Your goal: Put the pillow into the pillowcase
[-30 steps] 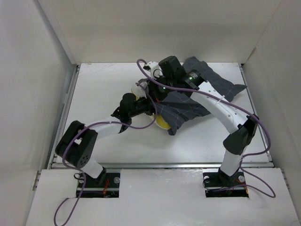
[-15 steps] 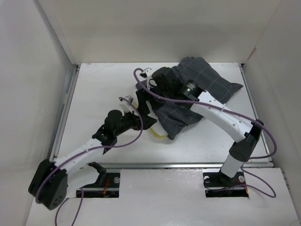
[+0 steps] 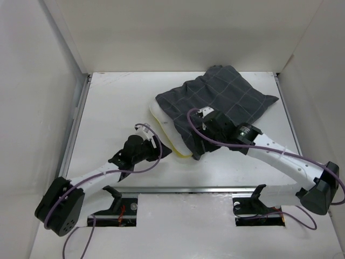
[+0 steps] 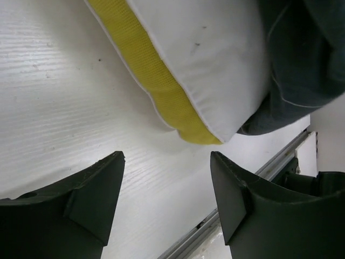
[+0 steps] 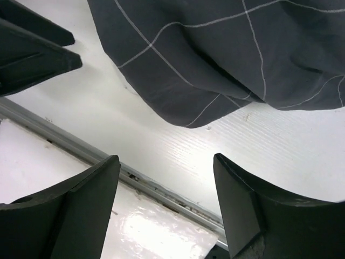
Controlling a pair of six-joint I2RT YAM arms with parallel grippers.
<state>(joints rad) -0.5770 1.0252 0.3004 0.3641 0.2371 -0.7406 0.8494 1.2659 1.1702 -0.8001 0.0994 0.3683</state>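
Note:
The dark grey checked pillowcase (image 3: 223, 100) lies flat at the back right of the table. The pillow (image 3: 168, 132) is mostly inside it, and only a white strip with a yellow edge sticks out along the case's left side. My left gripper (image 3: 163, 152) is open and empty, just left of the pillow's near corner (image 4: 215, 70) and not touching it. My right gripper (image 3: 198, 147) is also open and empty, hovering at the pillowcase's near corner (image 5: 215, 54). In the left wrist view the case (image 4: 304, 65) overlaps the pillow's right side.
A metal rail (image 3: 183, 189) runs along the table's near edge, close under both grippers (image 5: 81, 151). White walls enclose the table on the left, back and right. The left gripper's fingers (image 5: 38, 59) show in the right wrist view, close by.
Both grippers have opened and let go of the fabric, then drawn back toward the near edge. The pillow and pillowcase have settled flat on the table.

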